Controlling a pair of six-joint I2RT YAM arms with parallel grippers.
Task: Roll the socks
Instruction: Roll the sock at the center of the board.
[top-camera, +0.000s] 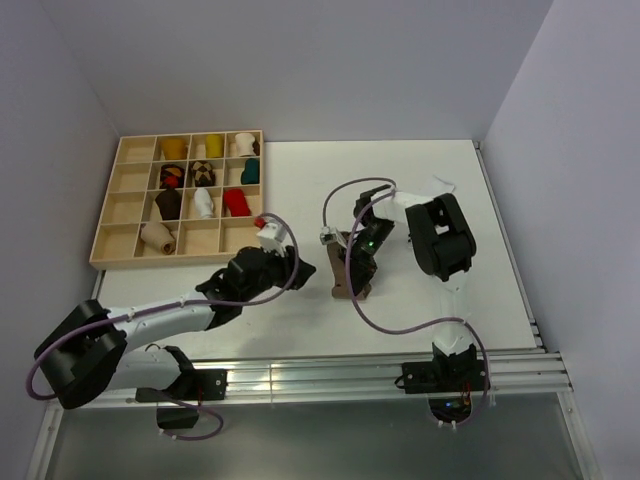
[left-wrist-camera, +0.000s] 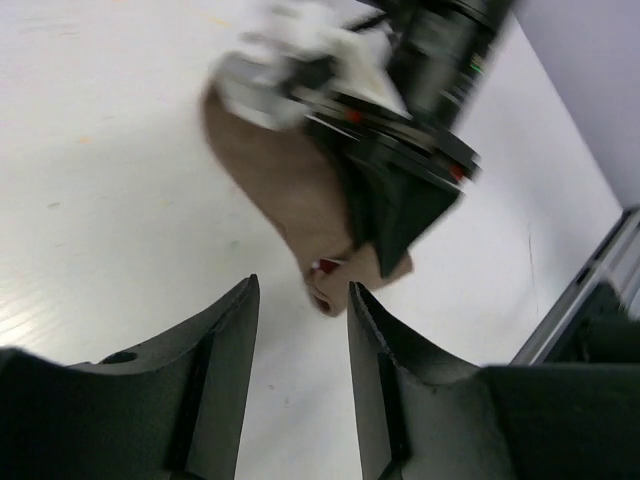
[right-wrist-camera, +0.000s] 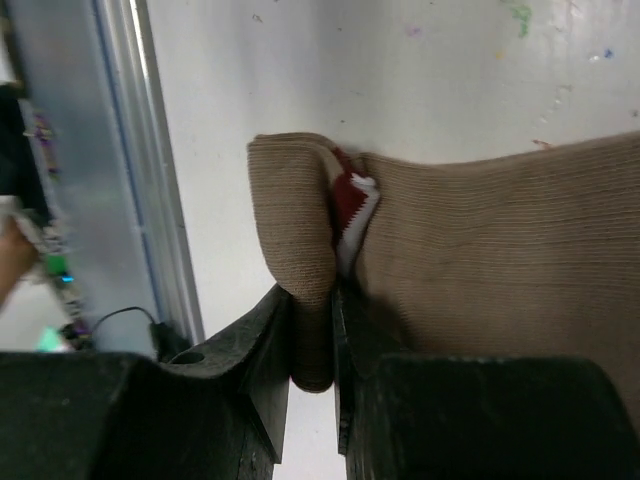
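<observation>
brown sock (right-wrist-camera: 480, 240) lies on the table (top-camera: 440, 310) near the middle, just in front of the r arm; r gripper (right-wrist-camera: 312, 300) is clamped on a folded edge of it, fabric pinched btwn both fingers, maroon-and-white cuff (right-wrist-camera: 350, 205) tucked into the fold; l gripper (left-wrist-camera: 300, 290) sits just beside the sock's end w/ jaws apart, bare table showing btwn them, nothing held; wooden tray (top-camera: 108, 215) at the far left holds rolled socks (top-camera: 203, 175) in its compartments
</observation>
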